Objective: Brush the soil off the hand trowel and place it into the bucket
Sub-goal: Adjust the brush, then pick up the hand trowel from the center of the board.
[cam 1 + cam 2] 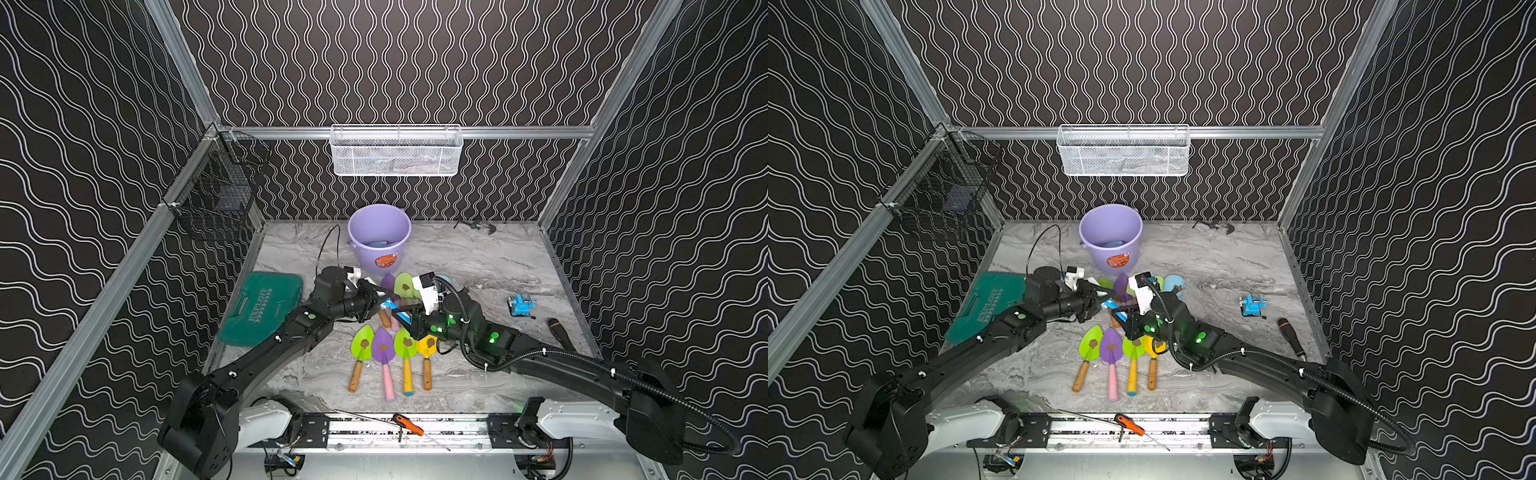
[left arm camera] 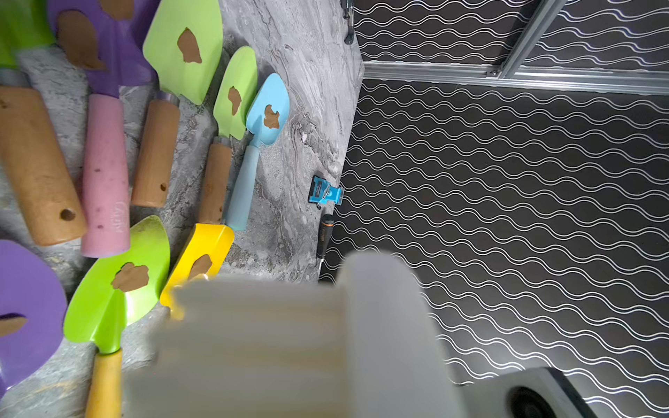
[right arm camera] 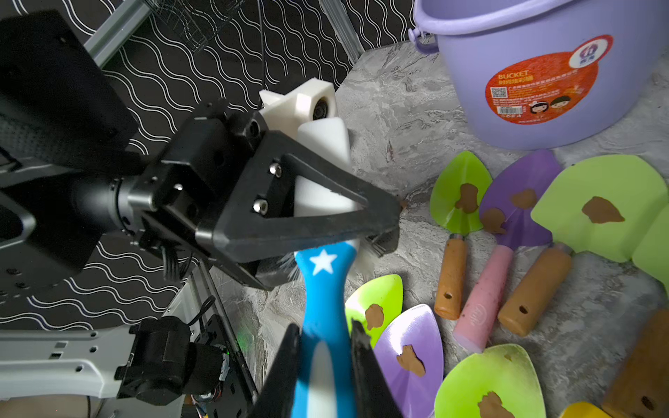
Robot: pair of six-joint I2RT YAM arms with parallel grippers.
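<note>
1. Stretching low over the table (image 1: 478, 266), the left claw (image 3: 389, 231) is clenching the brush (image 3: 325, 289) head.
2. Its arm bending inward, the right claw (image 3: 324, 327) is grasping the brush handle.
3. Trowels (image 1: 383, 351) are lying beneath; the bucket (image 1: 379, 237) is standing behind.

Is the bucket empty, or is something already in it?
Not empty: the upright bucket has a light blue thing at its bottom in both top views. What it is, cannot tell.

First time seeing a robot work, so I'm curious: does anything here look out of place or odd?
Two things. An orange-handled screwdriver lies askew on the metal rail at the front, off the marble table. And the left gripper and right gripper both clamp one blue brush: head and handle.
</note>
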